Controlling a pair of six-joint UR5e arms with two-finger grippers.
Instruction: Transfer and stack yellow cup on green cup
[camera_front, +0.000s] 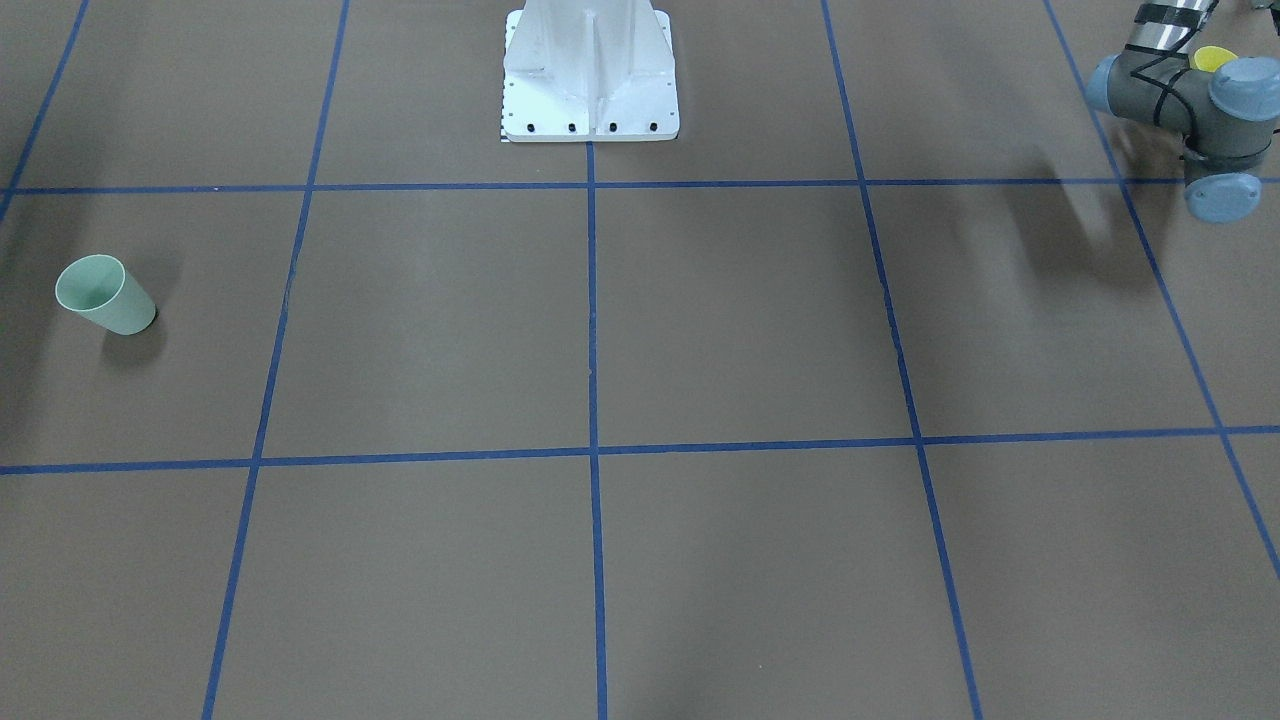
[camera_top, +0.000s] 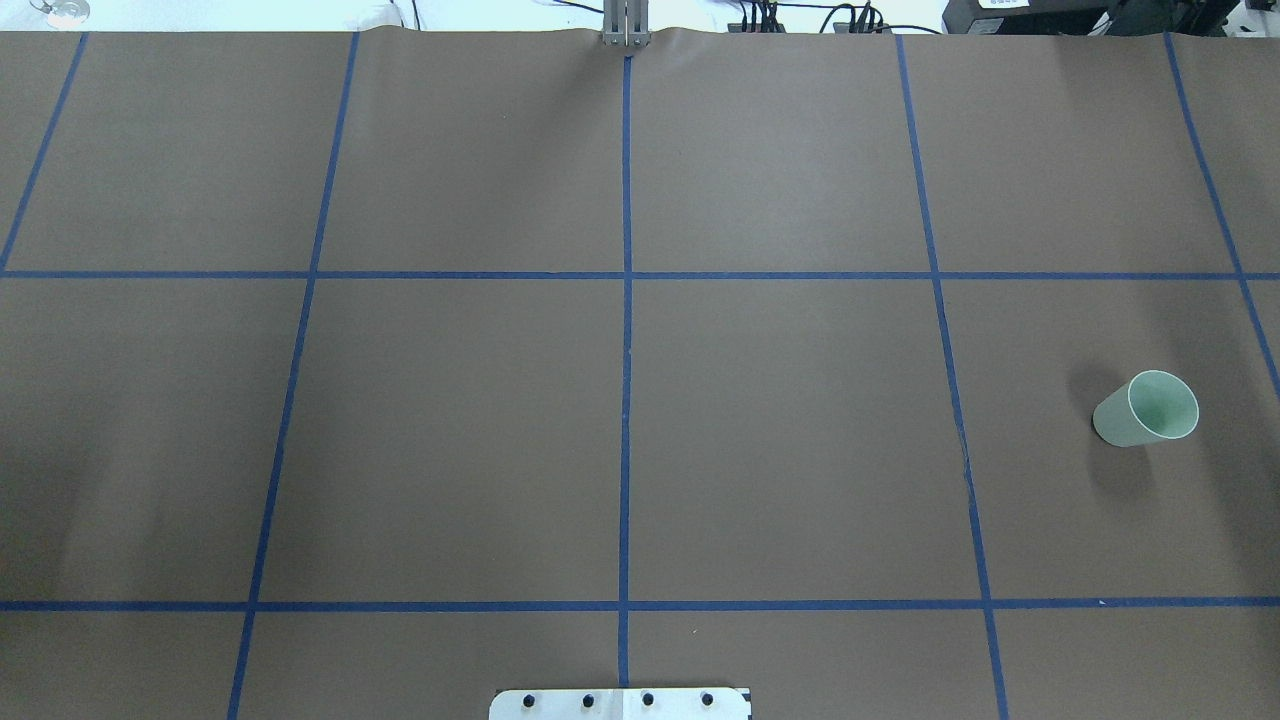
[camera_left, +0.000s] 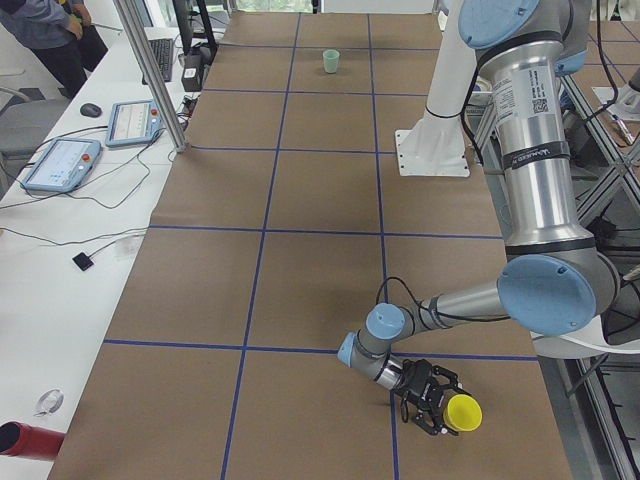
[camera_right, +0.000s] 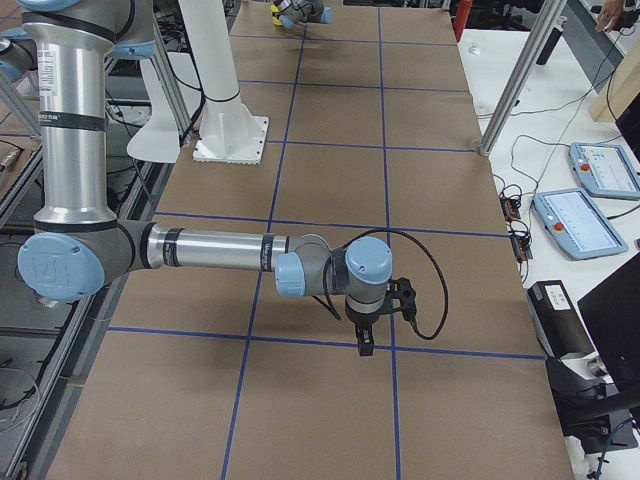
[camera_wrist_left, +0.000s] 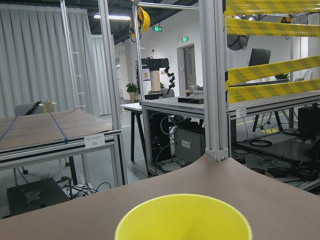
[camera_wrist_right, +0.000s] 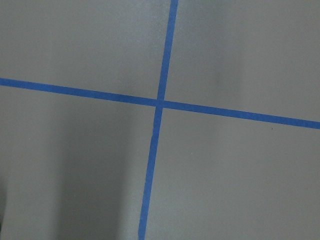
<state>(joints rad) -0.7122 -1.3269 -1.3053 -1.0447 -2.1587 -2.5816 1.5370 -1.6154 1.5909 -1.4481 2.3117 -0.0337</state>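
Soft, even light from above; the pale mint-green plastic cup (camera_front: 105, 295) throws a diffuse shadow onto the matte brown desk (camera_front: 700, 330).

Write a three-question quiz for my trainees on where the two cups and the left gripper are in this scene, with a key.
1. True or false: the yellow cup already sits in the green cup.
2. The yellow cup is right beside which of these? A. the left gripper B. the green cup C. the table's middle
3. Fill in: the green cup stands on the robot's ___ side of the table.
Key: 1. False: the cups are at opposite ends of the table. 2. A. 3. right.
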